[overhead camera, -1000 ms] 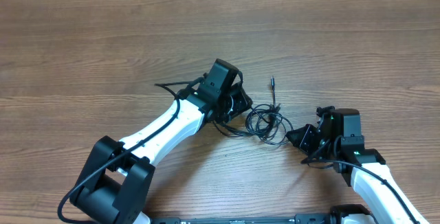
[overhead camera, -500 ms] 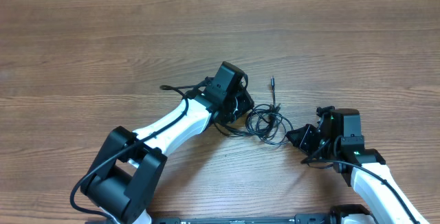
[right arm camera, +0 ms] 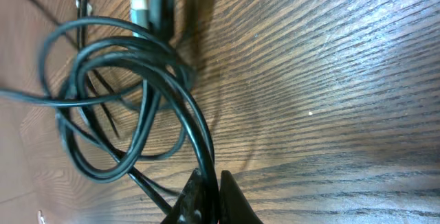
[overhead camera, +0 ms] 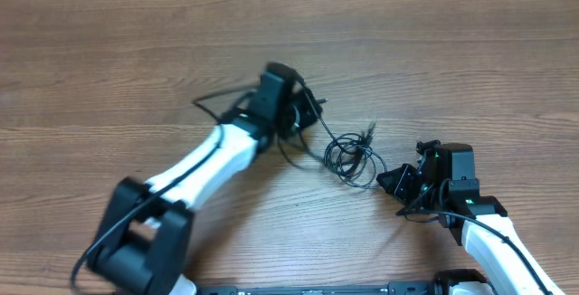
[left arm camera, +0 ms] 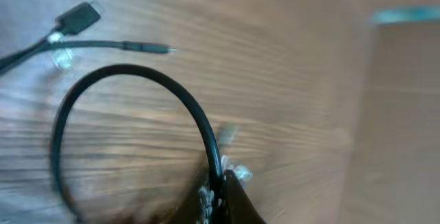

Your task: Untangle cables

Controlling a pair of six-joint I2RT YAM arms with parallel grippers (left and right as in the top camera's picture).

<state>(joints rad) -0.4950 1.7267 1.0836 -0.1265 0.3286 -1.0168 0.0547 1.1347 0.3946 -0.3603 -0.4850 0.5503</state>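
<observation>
1. Grip first: the right pincer (overhead camera: pixel 387 183), nearest the robot, is pressed together on one strand at the near edge of the cables (overhead camera: pixel 353 157). It is best used as a fixed anchor.
2. The cables lie bunched in loops on the bench (overhead camera: pixel 452 60) between both arms, with the plugs (overhead camera: pixel 369 132) poking out on the far side.
3. Farthest off, the left pincer (overhead camera: pixel 306 112) pinches another strand. It should draw that strand away slowly and low, easing off if the loops tighten rather than slide.
</observation>
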